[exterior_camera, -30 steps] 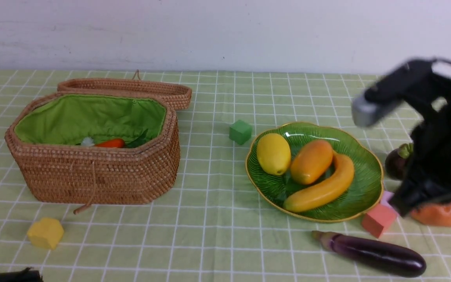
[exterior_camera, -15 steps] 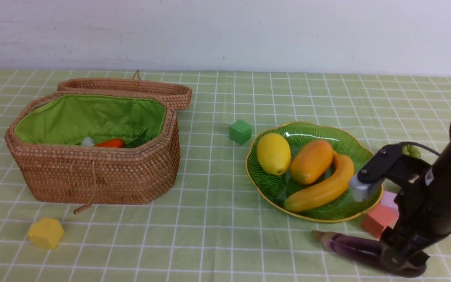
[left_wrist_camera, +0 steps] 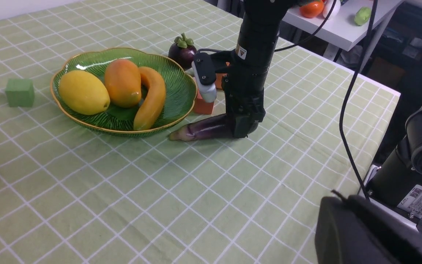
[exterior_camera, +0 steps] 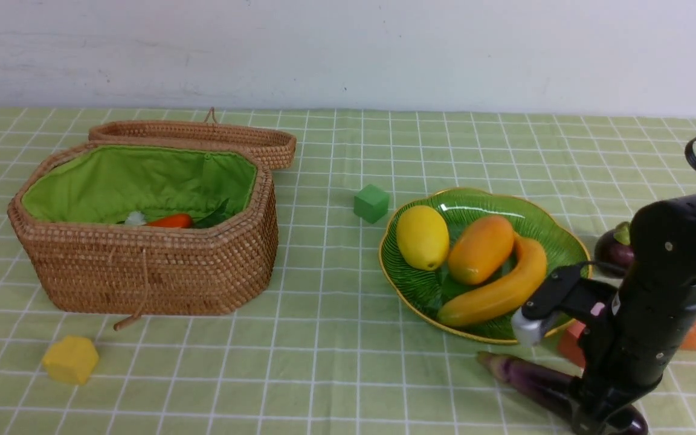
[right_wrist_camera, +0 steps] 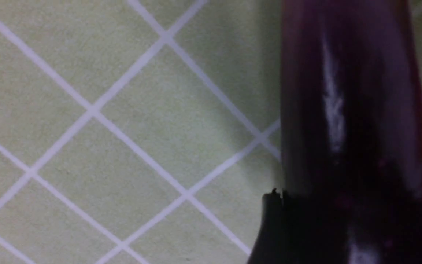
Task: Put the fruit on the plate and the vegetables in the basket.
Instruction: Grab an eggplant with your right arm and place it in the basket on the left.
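Bright even light, soft shadows, glare on the plate (exterior_camera: 457, 208), eggplant (right_wrist_camera: 350, 110) blurred in right wrist view.

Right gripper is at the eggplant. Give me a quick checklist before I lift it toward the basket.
1. Right gripper astride the eggplant at its thick end: ok.
2. Jaws closed firmly on it: cannot tell.
3. Basket open, lid lying back behind it: ok.
4. Room inside, only the carrot, a white item and green leaves showing: ok.
5. Eggplant tip apart from the plate rim: ok.
6. All fruit plated: not ok, the mangosteen sits outside the plate.
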Controlling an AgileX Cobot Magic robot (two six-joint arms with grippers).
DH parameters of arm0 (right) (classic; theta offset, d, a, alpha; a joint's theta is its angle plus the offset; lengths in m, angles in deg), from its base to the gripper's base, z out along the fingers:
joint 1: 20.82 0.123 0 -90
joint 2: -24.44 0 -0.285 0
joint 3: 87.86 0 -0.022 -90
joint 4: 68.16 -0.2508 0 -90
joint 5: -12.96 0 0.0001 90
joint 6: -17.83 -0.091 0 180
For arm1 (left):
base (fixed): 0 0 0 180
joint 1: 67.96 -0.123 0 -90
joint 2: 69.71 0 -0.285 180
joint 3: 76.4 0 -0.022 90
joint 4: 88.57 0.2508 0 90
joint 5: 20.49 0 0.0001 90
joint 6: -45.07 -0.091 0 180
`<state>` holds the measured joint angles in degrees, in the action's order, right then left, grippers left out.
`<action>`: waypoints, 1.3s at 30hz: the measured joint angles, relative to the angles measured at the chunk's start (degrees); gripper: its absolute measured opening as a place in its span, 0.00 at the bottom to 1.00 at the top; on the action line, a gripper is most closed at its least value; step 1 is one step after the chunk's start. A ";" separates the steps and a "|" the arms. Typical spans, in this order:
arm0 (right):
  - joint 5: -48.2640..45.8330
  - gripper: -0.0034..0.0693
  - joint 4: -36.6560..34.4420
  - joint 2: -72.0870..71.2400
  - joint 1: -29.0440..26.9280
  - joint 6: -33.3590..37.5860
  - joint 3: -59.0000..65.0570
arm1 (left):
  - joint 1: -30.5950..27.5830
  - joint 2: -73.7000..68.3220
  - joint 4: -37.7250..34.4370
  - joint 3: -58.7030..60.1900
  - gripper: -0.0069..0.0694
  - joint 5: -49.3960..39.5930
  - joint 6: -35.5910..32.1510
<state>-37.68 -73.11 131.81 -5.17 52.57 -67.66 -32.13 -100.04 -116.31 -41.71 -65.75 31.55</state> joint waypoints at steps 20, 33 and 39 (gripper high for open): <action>-13.47 0.62 -7.35 -4.38 0.00 -0.68 -0.17 | 0.00 0.00 0.00 0.00 0.09 -0.17 -1.70; -7.29 0.62 -11.00 -14.30 17.74 -10.27 -14.71 | 0.00 0.00 8.01 0.00 0.09 10.72 1.31; -1.78 0.62 -11.87 -4.19 22.49 -14.57 -35.82 | 0.00 0.00 24.37 0.00 0.09 12.89 17.39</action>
<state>-39.46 -84.98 127.61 17.32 37.99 -103.48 -32.13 -100.04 -91.94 -41.71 -52.86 48.94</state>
